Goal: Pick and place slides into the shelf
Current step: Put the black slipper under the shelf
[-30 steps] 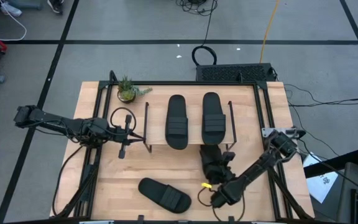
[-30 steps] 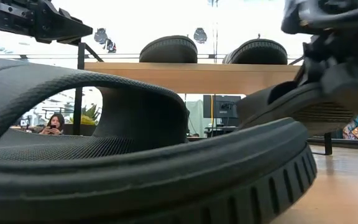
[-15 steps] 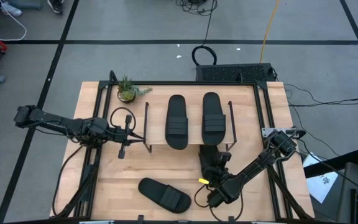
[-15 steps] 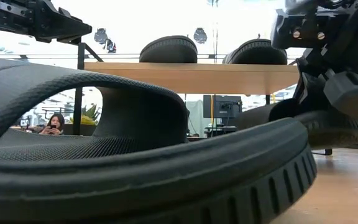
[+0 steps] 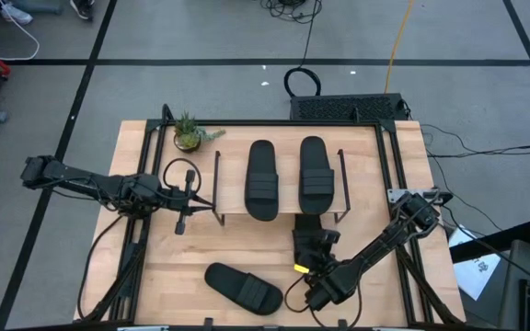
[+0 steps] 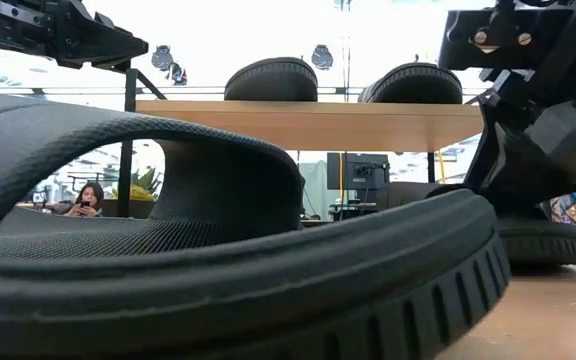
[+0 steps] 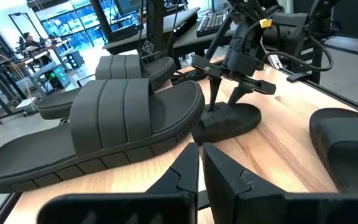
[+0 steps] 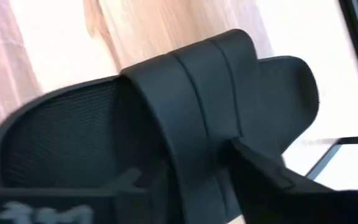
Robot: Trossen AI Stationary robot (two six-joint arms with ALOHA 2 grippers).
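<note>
The right gripper (image 5: 313,254) is standing over the third slide (image 5: 306,237), its fingers (image 8: 272,171) parted on either side of the strap rather than pinching it, so the grip looks to be loosening, though how far the jaws are apart is hard to judge. That slide is lying flat on the table (image 5: 375,184), toe pointing under the shelf (image 5: 279,215), right at its front edge below the right-hand sandal. The shelf top is already carrying two slides (image 5: 262,179) side by side, and the fourth slide (image 5: 243,287) is lying at an angle near the table's front edge, well apart from the rack. Judging the step as setting this slide into the space beneath the plank, doing it well probably means freeing the fingers fully from the strap before lifting away, so the sandal is not dragged back out, and nudging it straight in between the wire legs rather than against them. The left gripper (image 7: 199,171) is waiting at the left of the shelf with its fingers nearly together and nothing between them.
</note>
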